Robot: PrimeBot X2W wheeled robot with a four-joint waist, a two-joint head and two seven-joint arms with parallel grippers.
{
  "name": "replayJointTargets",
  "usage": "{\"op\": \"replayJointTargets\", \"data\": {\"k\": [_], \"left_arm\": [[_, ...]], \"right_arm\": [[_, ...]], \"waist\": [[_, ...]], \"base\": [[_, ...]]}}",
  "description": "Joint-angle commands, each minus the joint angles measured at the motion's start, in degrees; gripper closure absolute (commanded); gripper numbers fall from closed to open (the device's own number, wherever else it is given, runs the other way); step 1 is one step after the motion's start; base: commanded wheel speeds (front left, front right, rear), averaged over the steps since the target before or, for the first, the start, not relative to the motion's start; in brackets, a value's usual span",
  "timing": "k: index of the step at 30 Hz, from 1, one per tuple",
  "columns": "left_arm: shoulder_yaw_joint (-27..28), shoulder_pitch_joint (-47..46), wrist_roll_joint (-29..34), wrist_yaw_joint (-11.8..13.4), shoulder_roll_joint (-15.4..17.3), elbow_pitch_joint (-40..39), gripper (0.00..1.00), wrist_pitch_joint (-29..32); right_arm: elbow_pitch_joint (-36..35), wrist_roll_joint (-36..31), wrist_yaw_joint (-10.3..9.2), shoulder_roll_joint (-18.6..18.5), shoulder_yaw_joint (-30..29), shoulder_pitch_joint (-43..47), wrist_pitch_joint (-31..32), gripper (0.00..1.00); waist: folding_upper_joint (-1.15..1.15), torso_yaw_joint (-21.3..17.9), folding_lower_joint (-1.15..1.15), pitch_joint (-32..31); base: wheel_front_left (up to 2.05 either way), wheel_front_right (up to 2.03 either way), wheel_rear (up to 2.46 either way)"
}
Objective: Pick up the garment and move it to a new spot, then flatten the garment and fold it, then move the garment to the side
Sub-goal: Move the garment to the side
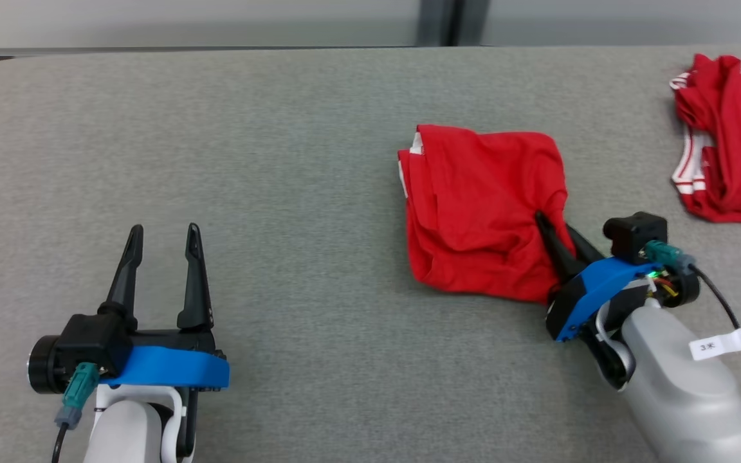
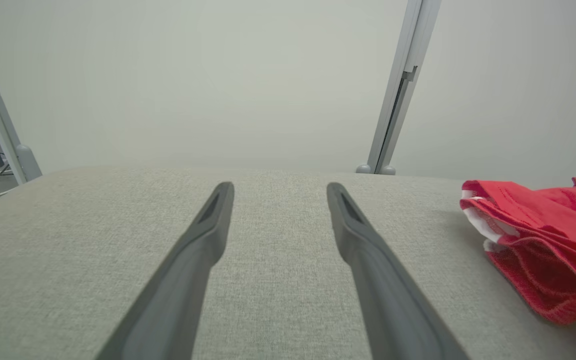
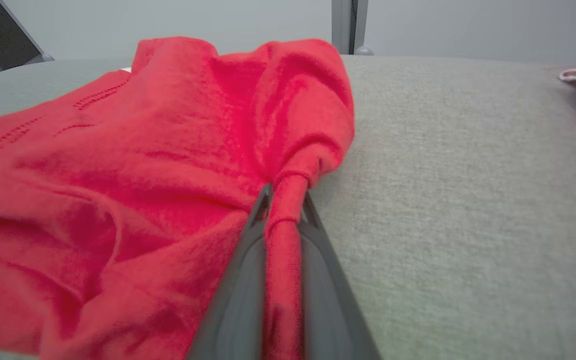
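Note:
A red garment (image 1: 480,218) with white trim lies rumpled on the grey table (image 1: 280,161), right of centre. My right gripper (image 1: 554,226) sits at its near right edge, shut on a pinched ridge of the red cloth. The right wrist view has the garment (image 3: 143,165) bunched between the two dark fingers (image 3: 248,260). My left gripper (image 1: 163,230) rests at the lower left, open and holding nothing, far from the cloth. Seen from the left wrist, its fingers (image 2: 203,235) stand wide apart over bare fabric, with the garment (image 2: 543,235) off to the right.
A second red garment (image 1: 731,141) with white stripes lies bunched at the table's far right edge. A vertical grey post (image 2: 398,90) rises behind the table. Bare grey surface spreads across the left and centre.

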Motion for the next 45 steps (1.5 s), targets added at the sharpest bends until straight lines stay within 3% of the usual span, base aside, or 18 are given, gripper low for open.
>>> {"op": "replayJointTargets", "data": {"k": [1, 11, 20, 26, 30, 33, 34, 42, 45], "left_arm": [[0.1, -1.0, 0.4, -0.1, 0.1, -0.4, 0.00, -0.2], [0.5, -4.2, 1.5, -0.5, 1.0, -1.9, 0.00, -0.2], [-0.4, -6.1, 2.1, -0.8, 1.2, -2.7, 0.00, -0.2], [-0.3, -6.6, 2.1, -1.0, 1.5, -4.0, 0.00, -0.2], [0.4, -6.7, 2.4, -0.9, 1.9, -5.1, 0.00, -0.2], [0.5, -7.0, 2.5, -0.8, 2.2, -5.7, 0.00, -0.2], [0.6, -7.3, 2.7, -0.8, 2.5, -6.1, 0.00, -0.2], [0.2, -8.7, 3.0, -0.9, 3.4, -7.1, 0.00, -0.2], [0.0, -8.9, 3.1, -0.9, 3.5, -7.2, 0.00, -0.2]], "right_arm": [[-1.4, -0.2, 0.02, -1.5, 0.2, -0.4, -0.5, 1.00], [-9.3, -1.8, 0.02, -8.1, -0.9, 0.6, -0.6, 1.00], [-12.7, -3.8, 0.02, -10.3, -0.4, -5.4, 1.9, 1.00], [-13.3, -5.3, 0.02, -15.8, -0.3, -11.3, 4.7, 1.00], [-13.4, -3.9, 0.01, -21.7, -2.0, -13.7, 7.7, 1.00], [-12.9, -3.1, 0.02, -24.1, -2.6, -14.4, 8.7, 1.00], [-12.0, -3.2, 0.02, -26.6, -3.1, -14.9, 9.4, 1.00], [-8.1, -3.9, 0.01, -32.9, -4.0, -18.7, 10.9, 1.00], [-6.9, -4.6, 0.01, -33.6, -3.4, -20.5, 11.3, 1.00]], "waist": [[0.00, -1.4, 0.00, 0.2], [0.00, -7.3, 0.00, 4.1], [0.00, -7.9, 0.00, 6.3], [0.00, -7.2, 0.00, 8.9], [0.00, -7.8, 0.00, 11.1], [0.00, -8.1, 0.00, 12.0], [0.00, -8.4, 0.00, 12.9], [0.00, -9.0, 0.00, 15.3], [0.00, -9.2, 0.00, 16.0]], "base": [[0.00, 0.00, 0.00], [0.00, 0.00, 0.00], [0.00, 0.00, 0.00], [0.00, 0.00, 0.00], [0.00, 0.00, 0.00], [0.00, 0.00, 0.00], [0.00, 0.00, 0.00], [0.00, 0.00, 0.00], [0.00, 0.00, 0.00]]}}
